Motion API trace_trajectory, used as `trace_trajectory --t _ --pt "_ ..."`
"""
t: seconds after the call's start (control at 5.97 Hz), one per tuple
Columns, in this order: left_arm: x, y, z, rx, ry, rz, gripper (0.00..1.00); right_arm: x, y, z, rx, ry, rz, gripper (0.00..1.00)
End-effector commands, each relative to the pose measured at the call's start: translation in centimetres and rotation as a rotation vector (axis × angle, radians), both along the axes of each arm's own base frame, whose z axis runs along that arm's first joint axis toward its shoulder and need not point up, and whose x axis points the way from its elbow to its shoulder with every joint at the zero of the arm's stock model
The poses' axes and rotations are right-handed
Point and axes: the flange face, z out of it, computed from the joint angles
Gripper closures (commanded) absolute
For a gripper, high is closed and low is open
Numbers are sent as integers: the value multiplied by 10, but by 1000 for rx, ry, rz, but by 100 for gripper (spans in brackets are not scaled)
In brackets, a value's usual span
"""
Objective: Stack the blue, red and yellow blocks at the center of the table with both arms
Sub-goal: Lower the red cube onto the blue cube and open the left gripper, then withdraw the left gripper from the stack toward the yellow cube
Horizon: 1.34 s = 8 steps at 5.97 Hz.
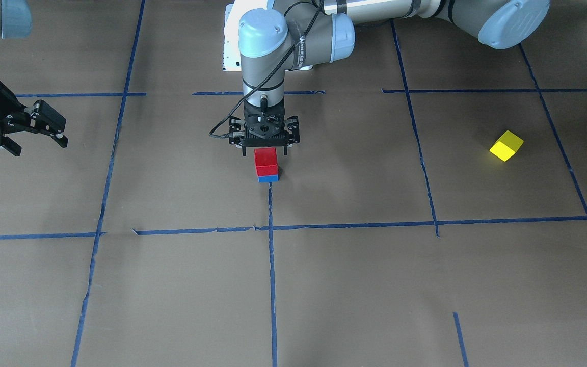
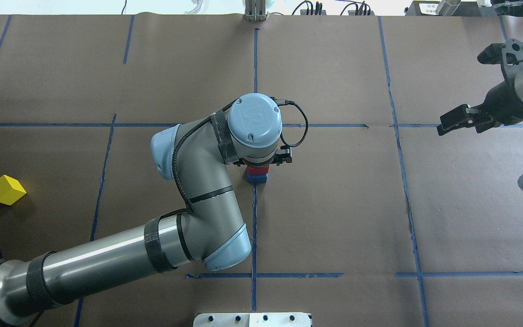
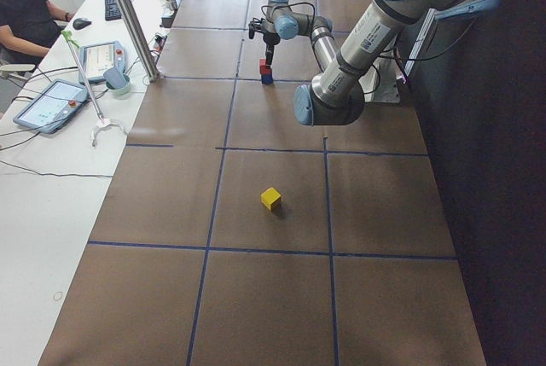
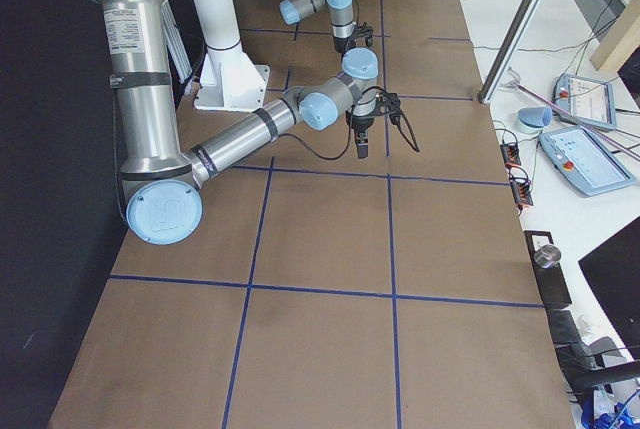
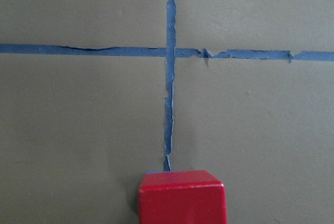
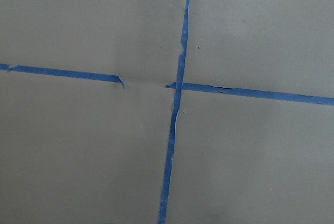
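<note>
A red block sits on a blue block at the table's centre, on a tape line; the stack also shows in the overhead view. My left gripper points straight down just over the red block, its fingers spread wider than the block, so it is open. The left wrist view shows the red block's top at its bottom edge. A yellow block lies alone far out on my left side. My right gripper is open and empty, raised far off on my right.
Brown paper with a grid of blue tape covers the table. A white base plate is at the robot's edge. My left arm's elbow hangs over the area left of the stack. Tablets and an operator are beside the table.
</note>
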Motion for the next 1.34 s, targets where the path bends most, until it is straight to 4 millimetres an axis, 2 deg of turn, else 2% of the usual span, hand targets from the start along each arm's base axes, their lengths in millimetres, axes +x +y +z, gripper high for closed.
trace_trajectory --t 0.0,0.17,0.34,0.5,0.67,1.01,1.17 --pt "-73 22 46 91 17 76 0 -1 -1 -1 3 0 1 0" --pt "-121 38 70 178 16 125 0 0 0 -2 4 0 1 0" --pt "-169 52 110 233 -23 165 0 0 0 -2 5 1 1 0" --pt "-208 48 154 287 -102 225 0 0 0 -2 5 0 2 0" --pt "-236 37 195 339 -188 298 0 0 0 -3 6 -1 2 0" --pt "-329 22 300 397 -278 429 0 0 0 -4 8 -1 3 0" --pt "-354 14 347 380 -243 464 0 0 1 -5 10 -3 2 0"
